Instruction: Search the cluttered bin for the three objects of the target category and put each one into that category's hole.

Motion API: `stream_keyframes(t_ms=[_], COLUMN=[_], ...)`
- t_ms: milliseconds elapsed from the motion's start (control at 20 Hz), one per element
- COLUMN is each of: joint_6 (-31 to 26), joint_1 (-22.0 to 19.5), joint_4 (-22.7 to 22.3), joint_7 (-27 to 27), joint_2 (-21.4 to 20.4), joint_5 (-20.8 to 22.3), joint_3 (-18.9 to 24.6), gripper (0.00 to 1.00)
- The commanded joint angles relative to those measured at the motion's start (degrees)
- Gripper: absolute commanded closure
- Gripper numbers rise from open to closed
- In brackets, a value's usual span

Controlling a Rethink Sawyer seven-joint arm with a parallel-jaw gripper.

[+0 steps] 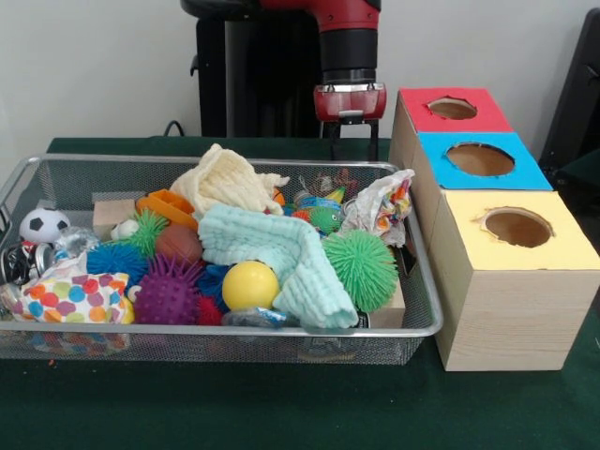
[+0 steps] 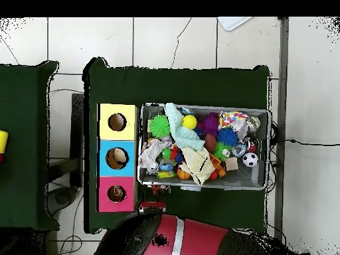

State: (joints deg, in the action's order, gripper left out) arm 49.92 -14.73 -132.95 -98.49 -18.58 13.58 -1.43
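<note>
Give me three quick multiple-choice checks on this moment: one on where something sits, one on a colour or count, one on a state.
1. Where is the soccer ball in the cluttered bin, front view?
A. left end
B. right end
C. centre

2. How many boxes with a hole stand beside the bin?
A. two
B. three
C. four

3. Where is the gripper?
A. down among the toys
B. inside the hole
C. hanging behind the bin's far rim, above the table

Answers:
1. A, it lies against the left wall.
2. B, red, blue and yellow tops stand in a row.
3. C, it hangs behind the far rim, touching no toy.
</note>
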Motion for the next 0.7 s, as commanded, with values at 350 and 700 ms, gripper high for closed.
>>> stream_keyframes(t_ms=[350, 700], joint_6=[-5.3, -3.0], joint_1=[-0.2, -0.3], joint_4=[10.1, 12.5], joint_7=[-7.4, -7.3], joint_2=[2.1, 5.7], joint_5=[-0.2, 0.9], joint_3=[-1.0, -1.9], gripper=[0.0, 0.0])
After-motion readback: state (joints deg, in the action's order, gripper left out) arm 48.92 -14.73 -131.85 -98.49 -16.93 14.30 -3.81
